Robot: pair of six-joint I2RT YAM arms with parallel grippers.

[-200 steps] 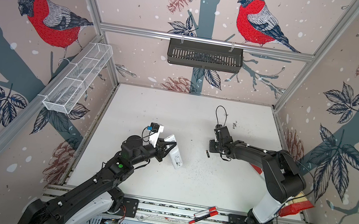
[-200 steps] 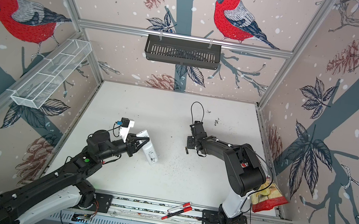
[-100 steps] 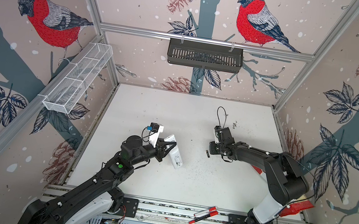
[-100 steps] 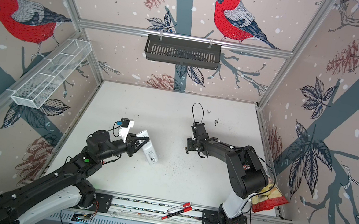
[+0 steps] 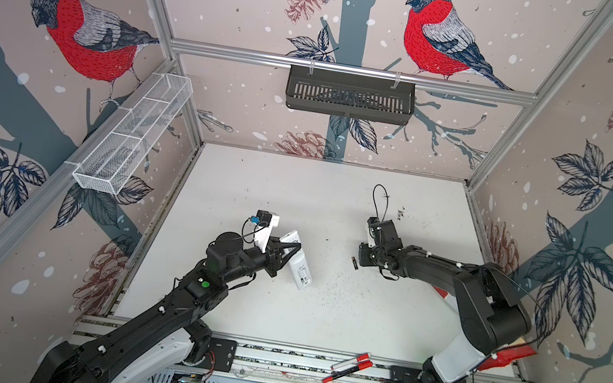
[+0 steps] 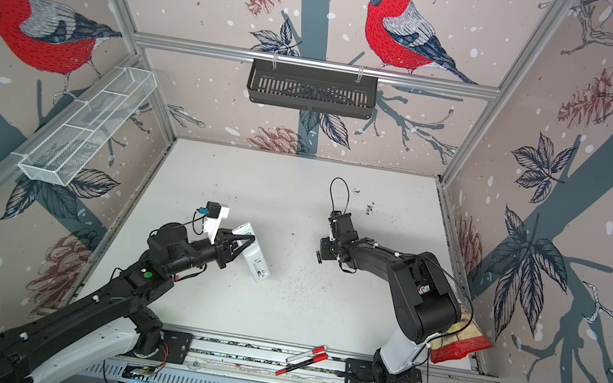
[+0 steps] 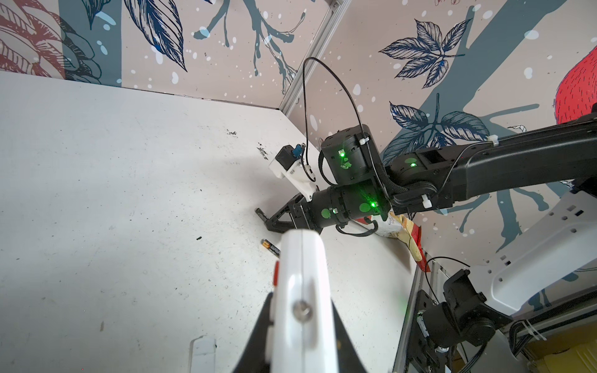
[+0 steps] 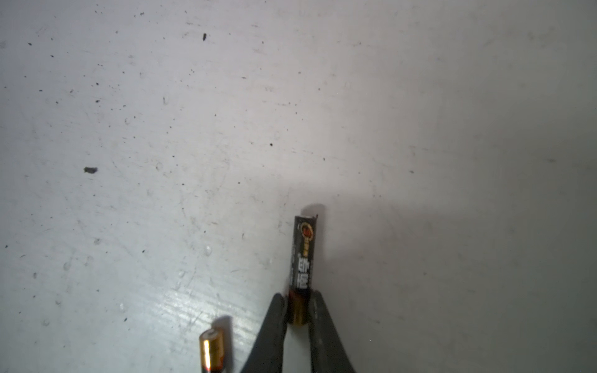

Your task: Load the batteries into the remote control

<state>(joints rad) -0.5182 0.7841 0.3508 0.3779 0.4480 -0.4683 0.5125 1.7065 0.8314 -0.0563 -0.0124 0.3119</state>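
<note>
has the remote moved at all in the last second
No. Judged against the marker pens in a top view, the remote control keeps the same place and the same slant on the table.

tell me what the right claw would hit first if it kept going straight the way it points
Probably the table: the right claw angles down at its white top, and the far end of the battery it pinches would likely touch first.

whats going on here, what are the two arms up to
The left gripper holds the white remote control at a tilt. The right gripper is shut on the copper end of one battery, low over the table; the second battery lies loose beside it. Neither is in the remote yet.
</note>
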